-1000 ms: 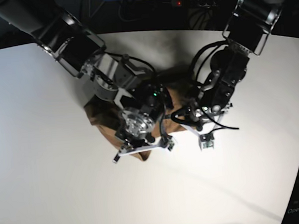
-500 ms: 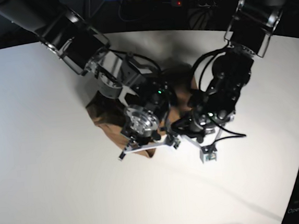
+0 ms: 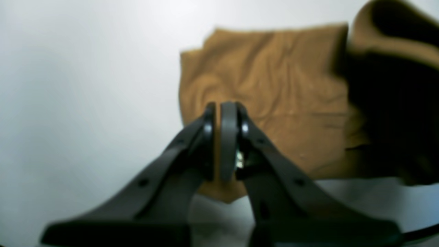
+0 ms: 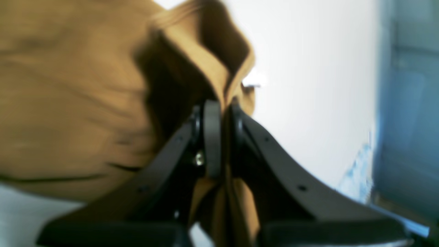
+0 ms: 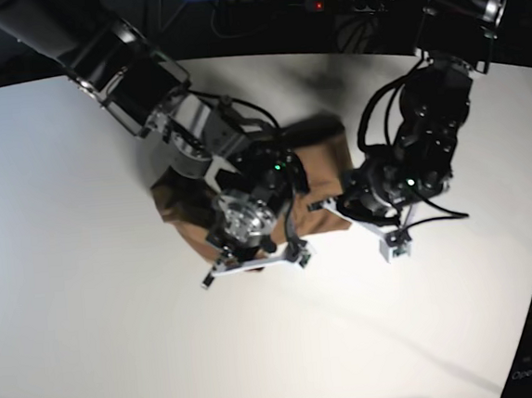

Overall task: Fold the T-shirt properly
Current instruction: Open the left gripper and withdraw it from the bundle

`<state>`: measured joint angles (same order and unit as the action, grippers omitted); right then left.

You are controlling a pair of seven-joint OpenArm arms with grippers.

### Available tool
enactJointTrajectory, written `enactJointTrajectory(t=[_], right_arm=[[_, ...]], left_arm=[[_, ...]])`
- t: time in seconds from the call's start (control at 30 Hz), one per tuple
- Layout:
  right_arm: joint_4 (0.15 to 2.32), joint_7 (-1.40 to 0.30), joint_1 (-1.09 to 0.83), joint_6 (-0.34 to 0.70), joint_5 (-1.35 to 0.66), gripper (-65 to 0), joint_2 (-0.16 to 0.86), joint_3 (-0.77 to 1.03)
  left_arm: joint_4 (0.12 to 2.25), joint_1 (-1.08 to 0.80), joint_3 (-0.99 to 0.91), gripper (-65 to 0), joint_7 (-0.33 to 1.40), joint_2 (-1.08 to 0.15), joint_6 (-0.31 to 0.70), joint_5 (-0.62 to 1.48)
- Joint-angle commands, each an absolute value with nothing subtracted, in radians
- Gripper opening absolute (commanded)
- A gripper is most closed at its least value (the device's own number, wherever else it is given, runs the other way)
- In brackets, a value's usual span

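Both wrist views are blurred. In the base view, the arms cover much of the tan-brown cotton T-shirt (image 5: 314,162); its folded shape seems unreadable.

Soft matt cloth T-shirt (image 3: 274,103) on smooth white table (image 5: 86,271).

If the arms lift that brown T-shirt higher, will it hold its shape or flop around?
Likely floppy: the T-shirt is wrinkled and buckles into soft folds above the right gripper. It probably drapes from wherever it's pinched. It seems light, since a thin pinch at the right gripper carries its edge.
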<state>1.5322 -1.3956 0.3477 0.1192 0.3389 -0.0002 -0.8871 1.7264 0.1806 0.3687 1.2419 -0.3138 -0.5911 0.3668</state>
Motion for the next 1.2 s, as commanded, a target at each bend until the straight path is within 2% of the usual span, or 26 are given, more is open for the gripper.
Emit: enactJointTrajectory(t=[0.0, 0.17, 0.5, 0.9, 1.17], right_arm=[[1.54, -1.385, 0.372, 0.117, 0.352, -63.1, -0.019, -0.888], [1.5, -1.359, 0.372, 0.117, 0.352, -63.1, -0.021, -0.886], [1.497, -1.354, 0.371, 0.117, 0.352, -63.0, -0.041, -0.889], [1.501, -1.363, 0.367, 0.117, 0.351, -63.0, -0.105, -0.92], [1.501, -1.368, 0.364, 0.117, 0.352, -63.0, -0.139, -0.995]], left_arm=[[1.732, 0.185, 0.366, -62.7, 1.234, -0.317, -0.59, 0.371], [1.739, 0.145, 0.364, -62.7, 1.233, -0.369, -0.579, 0.377], [1.782, 0.077, 0.163, -62.7, 1.234, -0.427, -0.41, 0.367], [1.773, 0.056, 0.097, -62.7, 1.231, -0.544, -0.4, 0.369], [1.732, 0.031, 0.101, -62.7, 1.19, -0.544, -0.398, 0.367]])
